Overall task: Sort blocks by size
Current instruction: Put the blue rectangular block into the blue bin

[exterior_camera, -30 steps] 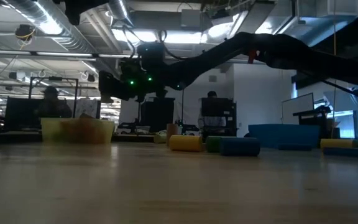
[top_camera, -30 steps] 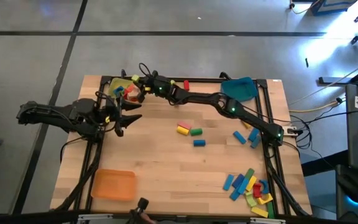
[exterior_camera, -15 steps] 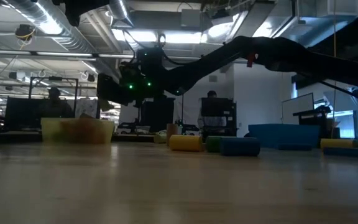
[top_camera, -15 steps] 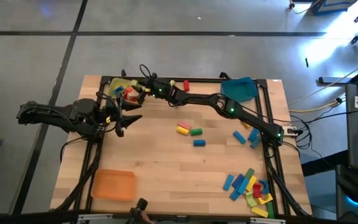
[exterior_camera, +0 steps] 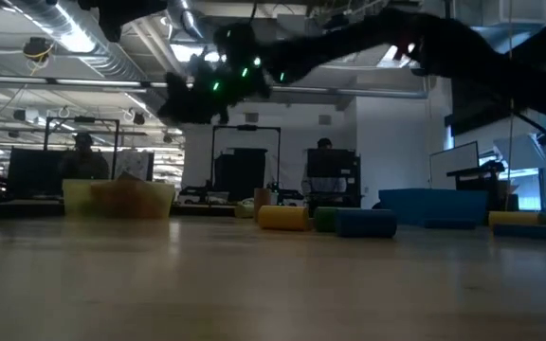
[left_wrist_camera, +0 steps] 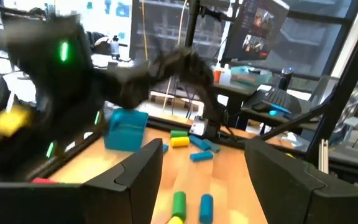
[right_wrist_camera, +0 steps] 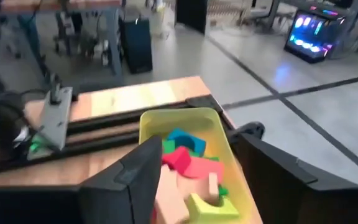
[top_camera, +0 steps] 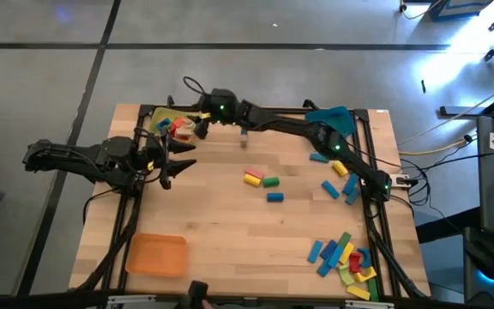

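Small coloured blocks (right_wrist_camera: 188, 177) now lie heaped in your yellow plastic tray (right_wrist_camera: 219, 127), just below and ahead of the right gripper (top_camera: 202, 124). Its jaws have just spread open and lifted, empty, so that drop looks done. Left gripper (top_camera: 181, 160) waits nearby, open and empty.

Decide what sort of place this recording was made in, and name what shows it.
Probably a robotics lab or open workshop: exposed ceiling ducts, desks with computer monitors behind the wooden table, and a polished concrete floor.

In the low view, motion blur smears the right claw (exterior_camera: 197, 95) overhead.
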